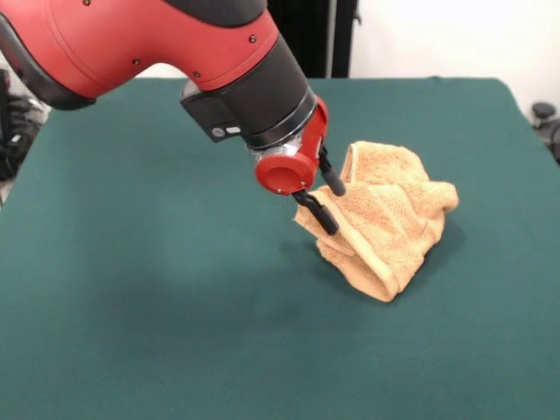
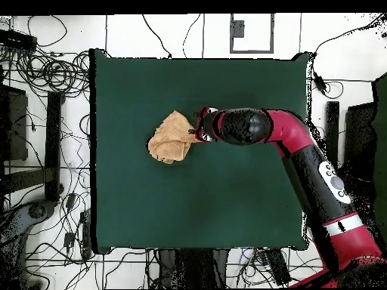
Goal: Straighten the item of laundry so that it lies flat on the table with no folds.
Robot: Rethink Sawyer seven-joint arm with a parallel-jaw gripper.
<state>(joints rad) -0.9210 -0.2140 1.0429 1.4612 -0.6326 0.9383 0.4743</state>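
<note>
The tan-orange towel is bunched into a crumpled heap right of the table's middle, with many folds. Its left side is raised off the dark green table and its lower right end rests on the cloth. My gripper comes in tilted from the upper left, and its two black fingers pinch a thick fold at the towel's left edge. In the overhead view the gripper meets the right edge of the towel, which lies left of the table's centre.
The red and black arm reaches over the back left of the table. Cables and stands lie on the floor around the table.
</note>
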